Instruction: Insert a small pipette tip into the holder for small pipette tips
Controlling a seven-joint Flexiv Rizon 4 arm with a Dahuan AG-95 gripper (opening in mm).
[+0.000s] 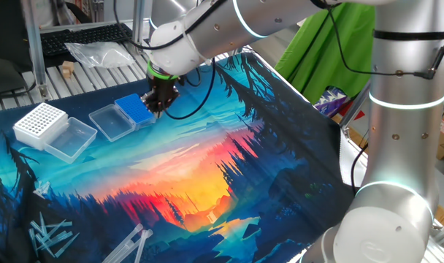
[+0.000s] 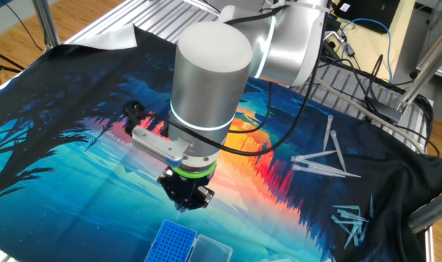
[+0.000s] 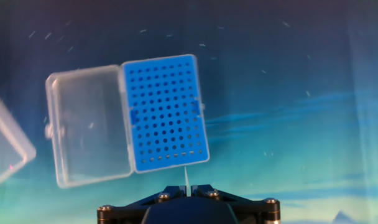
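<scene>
Tool (image 3: 188, 190) pinching shut on small pipette tip (image 3: 186, 177), pointing straight down, hovering just beside near edge of blue holder (image 3: 165, 112), lid (image 3: 88, 126) lying open, toward far-left corner of surface (image 1: 280, 146). Likely handling featherlight, slick, bendable; best gripping at wide collar.

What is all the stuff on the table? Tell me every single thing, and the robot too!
Blue rack: one, blue with tiny holes, clear lid flipped open beside it, just below the gripper.
White rack: one, white with bigger holes, its clear lid open next to it, beside the blue rack.
Loose tips: many, clear, scattered near the mat's edge.
Mat: one, forest sunset picture, covers the table.
Plastic bag: one, clear, behind the mat.
Keyboard: one, black, at the back.
Green cloth: one, beside the table.
Thin tip: one, clear, pinched in the gripper.
Gripper: one, black, pointing down.
Arm: one, silver.
</scene>
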